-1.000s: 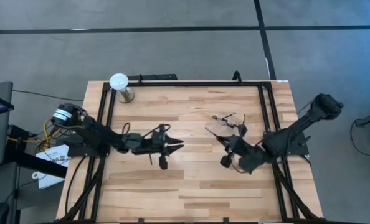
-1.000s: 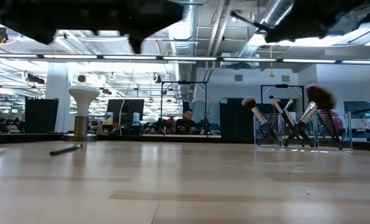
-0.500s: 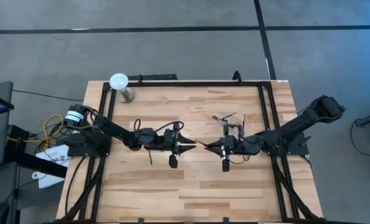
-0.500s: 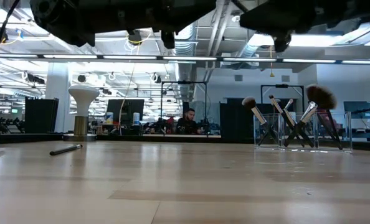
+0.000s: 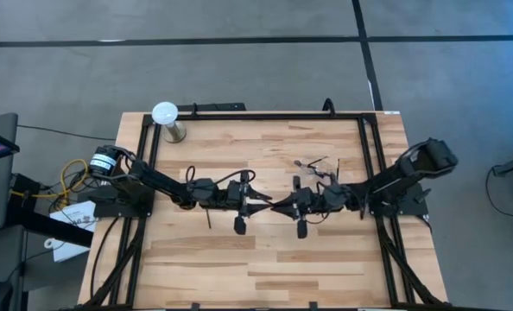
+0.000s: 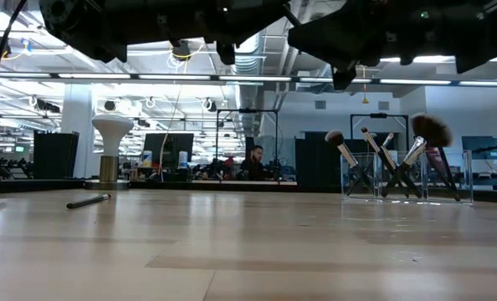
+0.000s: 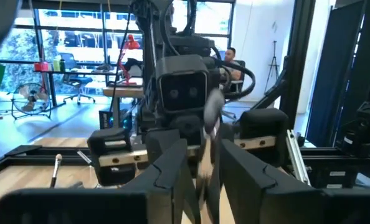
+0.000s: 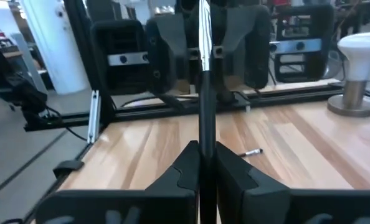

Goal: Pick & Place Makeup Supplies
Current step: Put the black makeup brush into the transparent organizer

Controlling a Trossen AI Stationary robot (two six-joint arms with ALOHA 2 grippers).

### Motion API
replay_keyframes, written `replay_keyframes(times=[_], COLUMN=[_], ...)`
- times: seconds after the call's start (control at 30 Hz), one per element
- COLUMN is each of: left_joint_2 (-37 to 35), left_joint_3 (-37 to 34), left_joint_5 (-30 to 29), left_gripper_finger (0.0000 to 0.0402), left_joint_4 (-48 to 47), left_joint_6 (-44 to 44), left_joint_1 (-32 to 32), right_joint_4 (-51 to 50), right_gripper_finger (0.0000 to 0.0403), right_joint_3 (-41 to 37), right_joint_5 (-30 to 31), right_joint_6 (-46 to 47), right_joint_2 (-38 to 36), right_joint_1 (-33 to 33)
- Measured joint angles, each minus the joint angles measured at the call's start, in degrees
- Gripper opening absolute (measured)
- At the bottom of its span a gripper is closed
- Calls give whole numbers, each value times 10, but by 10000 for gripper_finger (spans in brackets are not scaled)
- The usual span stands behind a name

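Both arms meet level over the table's middle. My right gripper [image 5: 281, 207] is shut on a thin makeup brush [image 8: 200, 106] with a dark handle and a silvery ferrule [image 8: 203, 31]. The brush runs level toward my left gripper [image 5: 262, 207], which is open. The left fingers [image 7: 172, 171] stand close on either side of the ferrule, and the blurred bristle head [image 7: 213, 106] lies past them. Several more brushes stand in a clear holder [image 6: 399, 176] at the right. Another brush [image 6: 88, 201] lies flat on the table. My right gripper pinches the brush's dark handle [image 8: 200, 140] between its two fingers. The fingers come level from the table's right side and lie along the brush. The brush is lifted clear of the table and level, its ferrule end toward my left gripper.
A white globe on a metal base [image 5: 165, 117] stands at the far left corner. A black frame [image 5: 256, 115] runs round the tabletop. Bare wood lies along the near side [image 5: 265, 268].
My right gripper has swung from pointing toward the far left to pointing left. It has gone toward the table's left until it meets my left gripper. My left gripper first went toward the right and has since kept still.
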Motion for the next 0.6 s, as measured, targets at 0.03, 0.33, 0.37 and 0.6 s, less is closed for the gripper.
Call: replay_keyframes(times=[0.03, 0.33, 0.37, 0.6], left_joint_2=[0, 0, 1, 1], left_joint_3=[0, 0, 0, -1], left_joint_5=[-1, -1, -1, -21], left_gripper_finger=[92, 22, 21, 27], left_joint_4=[0, -2, -3, -2], left_joint_6=[0, 0, -1, -17], left_joint_1=[0, 0, 0, 1], right_joint_4=[1, -10, -15, -57], right_gripper_finger=[17, 24, 29, 70], right_joint_3=[0, 0, 0, 0], right_joint_5=[-4, -13, -12, 60], right_joint_6=[0, 0, 0, -28], right_joint_2=[3, 0, 0, -16], right_joint_1=[-2, -3, -3, -2])
